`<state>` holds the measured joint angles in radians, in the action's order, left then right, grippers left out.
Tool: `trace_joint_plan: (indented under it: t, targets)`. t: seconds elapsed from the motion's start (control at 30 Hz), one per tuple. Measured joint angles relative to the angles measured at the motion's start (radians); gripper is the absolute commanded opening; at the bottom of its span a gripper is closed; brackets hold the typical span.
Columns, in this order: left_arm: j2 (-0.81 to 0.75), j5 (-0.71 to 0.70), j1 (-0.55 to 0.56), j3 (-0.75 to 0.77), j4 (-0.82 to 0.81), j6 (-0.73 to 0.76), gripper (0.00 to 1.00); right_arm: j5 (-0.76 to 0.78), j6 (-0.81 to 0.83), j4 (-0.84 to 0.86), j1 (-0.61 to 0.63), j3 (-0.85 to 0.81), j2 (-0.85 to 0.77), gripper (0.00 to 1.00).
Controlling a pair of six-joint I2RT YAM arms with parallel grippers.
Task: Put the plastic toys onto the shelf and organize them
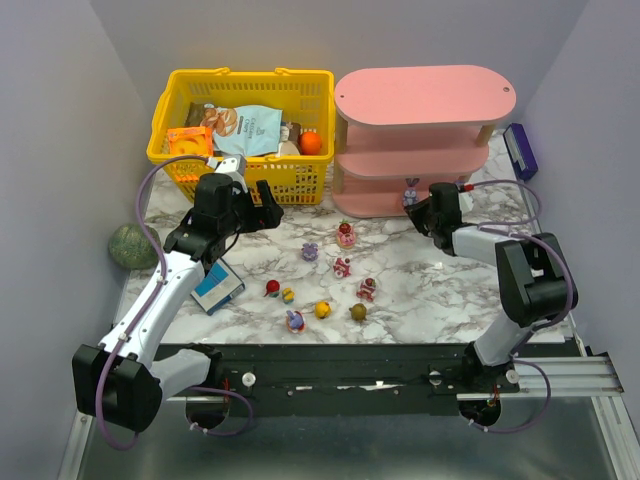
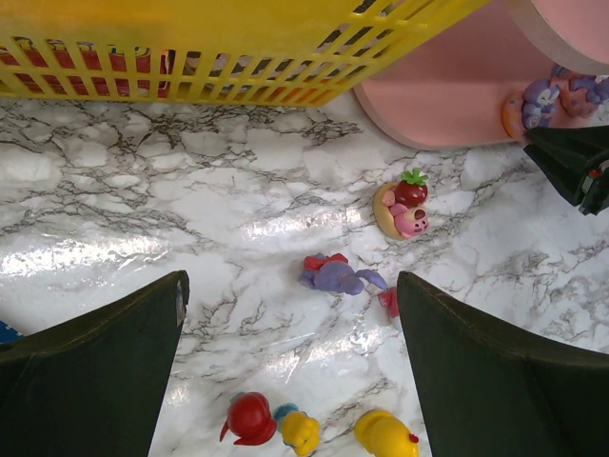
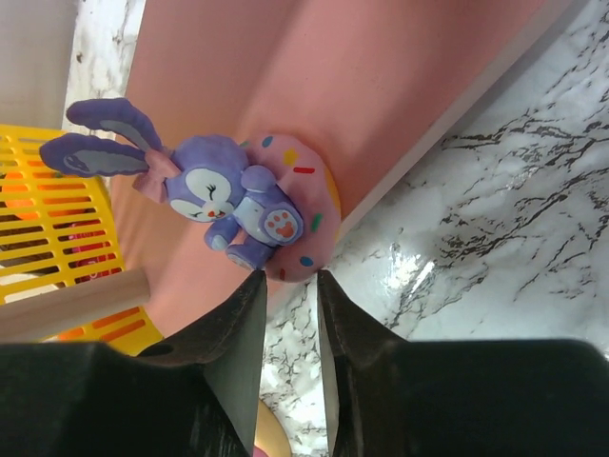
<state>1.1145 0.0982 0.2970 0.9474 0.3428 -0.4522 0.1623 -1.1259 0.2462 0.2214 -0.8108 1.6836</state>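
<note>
Several plastic toys lie loose on the marble table (image 1: 420,280): a pink strawberry-topped one (image 1: 346,236), a purple one (image 1: 310,251), a red one (image 1: 272,289), a yellow one (image 1: 322,310) and an olive one (image 1: 358,312). My left gripper (image 1: 245,205) is open and empty above them; its wrist view shows the purple toy (image 2: 338,276) and the strawberry toy (image 2: 404,205) ahead of the gripper (image 2: 290,286). My right gripper (image 1: 420,212) is at the bottom tier of the pink shelf (image 1: 425,95). The right gripper (image 3: 290,276) pinches the pink base of a purple bunny toy (image 3: 224,195) with its fingertips at the tier's edge.
A yellow basket (image 1: 240,85) of snack packets stands left of the shelf, just beyond my left gripper. A blue box (image 1: 217,285) lies under the left arm. A green speckled ball (image 1: 132,246) sits at the left edge. A dark blue object (image 1: 521,150) lies right of the shelf.
</note>
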Motion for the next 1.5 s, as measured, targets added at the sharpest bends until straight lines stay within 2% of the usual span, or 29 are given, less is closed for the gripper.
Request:
trace_joint_plan:
  t: [0.53,0.67,0.8,1.07,1.33,1.5]
  targets:
    - [0.000,0.000,0.000,0.000,0.005,0.005,0.99,-0.008,0.046,0.007,-0.027,-0.032,0.029,0.31]
    - [0.000,0.000,0.000,0.000,0.006,0.007,0.99,-0.030,0.061,0.031,-0.027,-0.035,0.029,0.38]
    - [0.000,0.000,0.000,0.000,0.008,0.007,0.99,-0.050,0.072,0.060,-0.027,-0.019,0.012,0.50]
    - [0.000,0.000,0.000,0.000,0.011,0.007,0.99,-0.074,0.085,0.055,-0.027,0.079,-0.159,0.60]
    - [-0.030,0.002,0.000,-0.021,0.001,0.003,0.99,-0.153,0.216,-0.101,-0.016,0.061,-0.320,0.67]
    - [-0.060,0.013,0.000,-0.053,-0.013,-0.005,0.99,-0.209,0.317,-0.230,0.054,0.062,-0.413,0.73]
